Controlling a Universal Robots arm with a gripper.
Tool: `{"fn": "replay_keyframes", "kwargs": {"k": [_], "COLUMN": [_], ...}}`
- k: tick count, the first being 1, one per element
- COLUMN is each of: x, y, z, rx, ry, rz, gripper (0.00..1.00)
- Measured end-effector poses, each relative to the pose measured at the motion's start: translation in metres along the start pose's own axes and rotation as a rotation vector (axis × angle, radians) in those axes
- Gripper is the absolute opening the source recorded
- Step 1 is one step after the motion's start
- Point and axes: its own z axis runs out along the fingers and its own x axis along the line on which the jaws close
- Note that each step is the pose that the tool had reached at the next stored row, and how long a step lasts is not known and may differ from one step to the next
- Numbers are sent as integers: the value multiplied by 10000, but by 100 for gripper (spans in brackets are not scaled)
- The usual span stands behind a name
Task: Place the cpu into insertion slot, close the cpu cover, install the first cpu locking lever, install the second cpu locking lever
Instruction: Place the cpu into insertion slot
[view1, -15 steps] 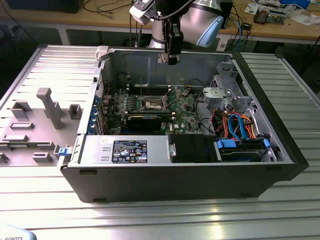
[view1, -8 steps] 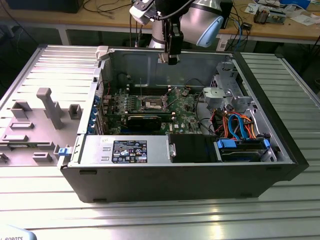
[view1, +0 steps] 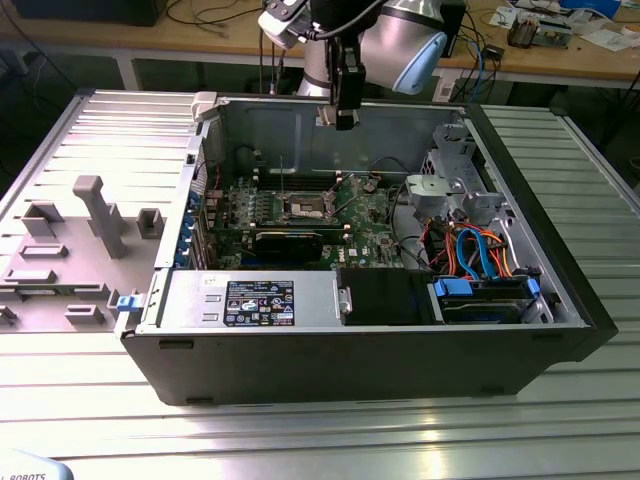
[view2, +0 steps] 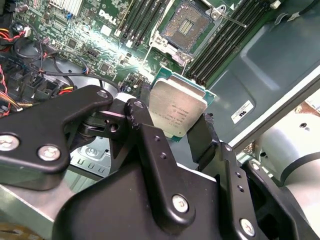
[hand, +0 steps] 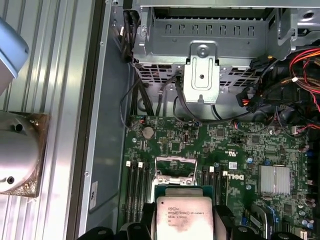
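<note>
Exterior view's left: a grey fixture tray (view1: 60, 270) is set beside the open computer case (view1: 300, 370). Inside, the insertion slot (view1: 305, 207) is seen empty on the green motherboard (view1: 375, 215). The gripper (view1: 345, 118) is hung above it, jaws clamped on opposite edges of the cpu (view2: 177, 107), which is held clear of the board. Chip judged light, stiff, slick-topped and fragile underneath, so edges are the right hold. Cables (view1: 475, 250) are bundled at the right. Chip underside is hidden; the cpu cover (hand: 175, 161) seems raised but is hard to make out.
</note>
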Motion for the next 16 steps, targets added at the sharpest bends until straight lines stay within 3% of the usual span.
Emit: {"fn": "replay_keyframes", "kwargs": {"k": [4,13,16], "x": [0,0,0], "y": [0,0,0], "z": [0,0,1], "rx": [-5,-6,-10], "ry": [-25,-28,-50], "rz": [295,318,569], "gripper": [54,54,54]}}
